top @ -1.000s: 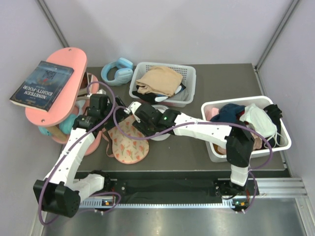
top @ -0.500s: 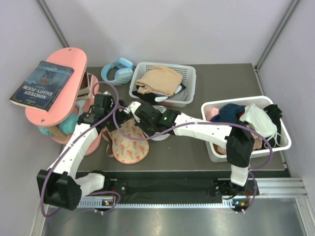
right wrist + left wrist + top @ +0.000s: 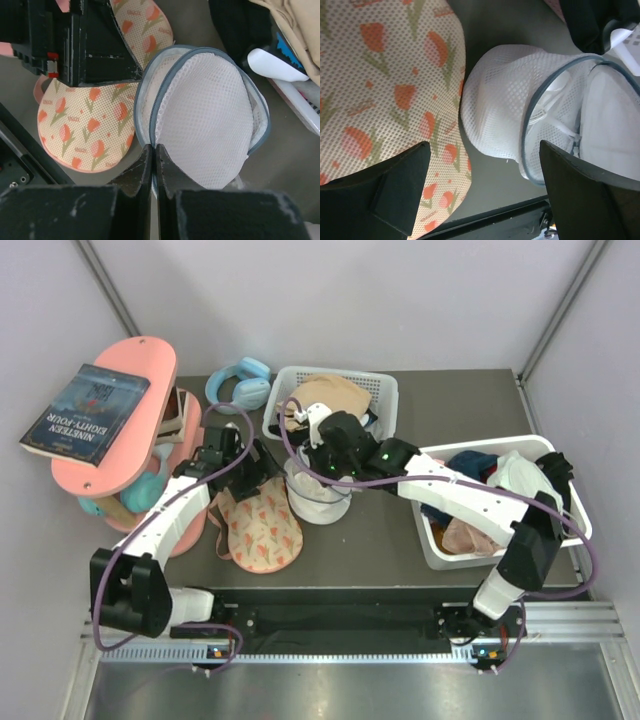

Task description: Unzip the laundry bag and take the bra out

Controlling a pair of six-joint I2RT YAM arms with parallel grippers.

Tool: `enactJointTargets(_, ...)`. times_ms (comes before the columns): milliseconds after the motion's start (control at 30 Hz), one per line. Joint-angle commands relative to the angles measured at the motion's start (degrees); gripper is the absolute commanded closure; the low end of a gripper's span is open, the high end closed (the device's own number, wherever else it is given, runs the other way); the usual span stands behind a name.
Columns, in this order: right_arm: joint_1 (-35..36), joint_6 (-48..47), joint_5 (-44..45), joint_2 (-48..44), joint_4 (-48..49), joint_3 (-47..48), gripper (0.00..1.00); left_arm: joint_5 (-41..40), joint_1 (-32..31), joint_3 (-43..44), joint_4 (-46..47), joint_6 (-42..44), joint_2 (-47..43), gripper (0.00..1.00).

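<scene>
Since before, my right arm (image 3: 450, 490) moved up. My left gripper (image 3: 482, 148) hangs spread wide above the peach-pink padded flower-print bra (image 3: 258, 530), already out, just left of the white round mesh laundry bag (image 3: 318, 498). My right gripper (image 3: 153, 150) pinches its unzipped rim; the task seems almost done.
</scene>
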Motion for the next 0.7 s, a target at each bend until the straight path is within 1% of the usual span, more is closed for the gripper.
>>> enactJointTargets(0, -0.7, 2.3, -3.0, -2.9, 3.5, -1.6, 1.00, 3.1, -0.4, 1.9, 7.7, -1.2, 2.0, 0.06)
enactJointTargets(133, -1.1, 3.3, -3.9, -4.2, 5.0, -2.6, 1.00, 3.9, -0.6, 2.3, 9.0, -0.5, 5.6, 0.07)
enactJointTargets(233, -1.6, 3.9, -4.2, -4.8, 5.1, -3.1, 1.00, 5.4, -1.2, 2.6, 11.0, -0.6, 8.3, 0.11)
enactJointTargets(367, -1.9, 4.7, -4.2, -5.6, 5.6, -4.1, 1.00, 5.6, -2.0, 3.2, 12.9, -1.0, 10.1, 0.28)
enactJointTargets(400, -1.9, 4.8, -5.6, -6.1, 5.7, -4.4, 1.00, 5.2, -2.1, 3.4, 13.4, -1.1, 10.5, 0.40)
enactJointTargets(433, -2.1, 5.1, -5.5, -6.3, 5.9, -4.7, 1.00, 5.0, -2.1, 3.4, 13.7, -1.2, 10.6, 0.47)
enactJointTargets(467, -2.2, 5.2, -5.5, -6.7, 6.0, -5.2, 1.00, 4.9, -2.1, 3.4, 13.8, -1.2, 10.7, 0.58)
enactJointTargets(500, -2.5, 5.4, -5.2, -7.2, 6.1, -5.4, 1.00, 4.6, -2.1, 3.5, 13.9, -1.3, 10.8, 0.75)
enactJointTargets(533, -2.6, 5.6, -5.0, -7.6, 6.1, -5.5, 1.00, 4.4, -2.1, 3.4, 13.9, -1.4, 10.7, 0.84)
enactJointTargets(600, -3.3, 6.1, -4.8, -8.6, 6.4, -6.5, 1.00, 3.2, -2.1, 3.0, 13.7, -1.2, 9.9, 1.00)
enactJointTargets(667, -4.2, 6.5, -2.9, -9.6, 6.7, -7.8, 1.00, 1.5, -2.1, 2.0, 12.4, -0.7, 7.7, 1.00)
